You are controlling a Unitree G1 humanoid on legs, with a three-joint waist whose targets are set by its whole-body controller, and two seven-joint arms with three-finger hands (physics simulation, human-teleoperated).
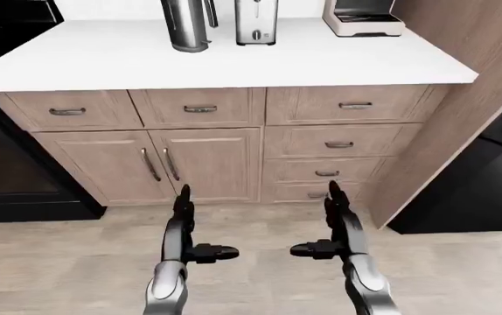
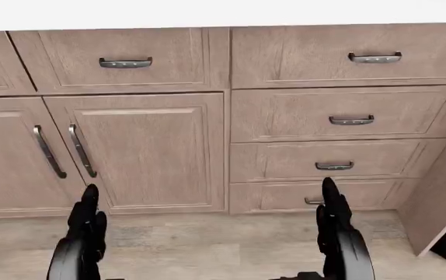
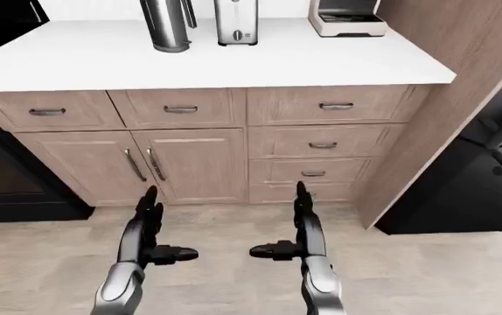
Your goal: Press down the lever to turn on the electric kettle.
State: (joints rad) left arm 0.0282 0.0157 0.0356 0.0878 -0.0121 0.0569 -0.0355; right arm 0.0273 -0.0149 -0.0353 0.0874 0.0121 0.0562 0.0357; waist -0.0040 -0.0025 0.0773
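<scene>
A steel electric kettle (image 1: 187, 25) with a dark handle stands at the top of the left-eye view on the white counter (image 1: 94, 62); its top is cut off and I cannot see its lever. My left hand (image 1: 191, 226) and right hand (image 1: 331, 223) are both open and empty, fingers straight, thumbs pointing inward. They hang low over the floor, well below the counter and far from the kettle.
A steel toaster (image 1: 256, 21) stands right of the kettle, and a white appliance (image 1: 362, 18) further right. Wood drawers and cabinet doors (image 1: 203, 164) fill the counter's face. A tall wood panel (image 1: 461, 111) and a black appliance (image 1: 483, 190) are at right, a black oven (image 1: 10, 164) at left.
</scene>
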